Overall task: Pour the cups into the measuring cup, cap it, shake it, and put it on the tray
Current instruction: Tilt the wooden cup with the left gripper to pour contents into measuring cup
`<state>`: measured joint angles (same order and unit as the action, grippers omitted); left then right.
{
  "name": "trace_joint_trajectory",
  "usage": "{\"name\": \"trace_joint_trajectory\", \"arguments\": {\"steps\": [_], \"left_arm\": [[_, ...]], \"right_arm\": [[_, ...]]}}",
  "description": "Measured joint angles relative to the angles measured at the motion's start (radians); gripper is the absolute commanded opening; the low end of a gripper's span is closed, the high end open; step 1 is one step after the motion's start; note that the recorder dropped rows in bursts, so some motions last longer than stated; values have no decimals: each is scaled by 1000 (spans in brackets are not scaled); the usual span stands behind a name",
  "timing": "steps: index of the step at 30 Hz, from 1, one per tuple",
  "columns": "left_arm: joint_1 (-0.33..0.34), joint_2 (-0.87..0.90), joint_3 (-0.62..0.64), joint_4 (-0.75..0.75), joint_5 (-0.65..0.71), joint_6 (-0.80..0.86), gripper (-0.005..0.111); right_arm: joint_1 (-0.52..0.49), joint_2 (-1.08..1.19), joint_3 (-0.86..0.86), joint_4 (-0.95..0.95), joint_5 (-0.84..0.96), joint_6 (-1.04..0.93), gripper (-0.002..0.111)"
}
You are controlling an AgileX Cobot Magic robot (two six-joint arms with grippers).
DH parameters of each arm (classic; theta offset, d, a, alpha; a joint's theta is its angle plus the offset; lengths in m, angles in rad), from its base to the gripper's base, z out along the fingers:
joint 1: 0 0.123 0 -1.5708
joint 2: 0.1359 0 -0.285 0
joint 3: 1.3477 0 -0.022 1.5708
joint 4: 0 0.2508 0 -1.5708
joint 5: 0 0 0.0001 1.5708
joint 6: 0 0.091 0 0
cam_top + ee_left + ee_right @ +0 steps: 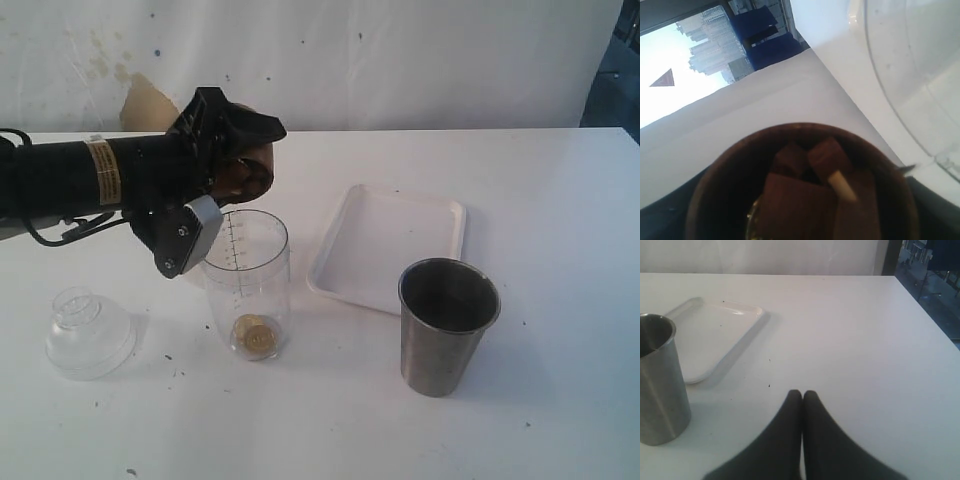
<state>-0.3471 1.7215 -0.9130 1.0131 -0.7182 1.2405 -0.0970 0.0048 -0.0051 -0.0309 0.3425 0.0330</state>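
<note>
My left gripper [225, 178] is shut on the small brown wooden cup [247, 172], holding it tipped over the mouth of the clear measuring cup [248, 275]. A round golden piece [256, 337] lies at the measuring cup's bottom. In the left wrist view, the wooden cup [705, 190] still holds brown cubes [805, 195] and a pale stick, with the measuring cup's clear wall [910, 75] beside it. The steel tumbler [447, 325] [657, 385] stands upright to the right. Behind it lies the white tray [385, 245] [715, 335]. My right gripper [802, 392] is shut, empty, over bare table.
A clear domed cap with a narrow neck on top sits on the table to the left of the measuring cup. A white wall backs the table. The right arm does not show in the exterior view.
</note>
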Motion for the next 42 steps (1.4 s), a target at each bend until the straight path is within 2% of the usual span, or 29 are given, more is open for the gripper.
{"name": "trace_joint_trajectory", "arguments": {"steps": [13,21,42], "left_arm": [[0,5,0,2,-2,103,0],[0,5,0,17,-52,134,0],[0,5,0,33,-50,356,0]], "right_arm": [[0,0,0,0,0,0,0],[0,0,0,0,0,0,0],[0,0,0,0,0,0,0]]}}
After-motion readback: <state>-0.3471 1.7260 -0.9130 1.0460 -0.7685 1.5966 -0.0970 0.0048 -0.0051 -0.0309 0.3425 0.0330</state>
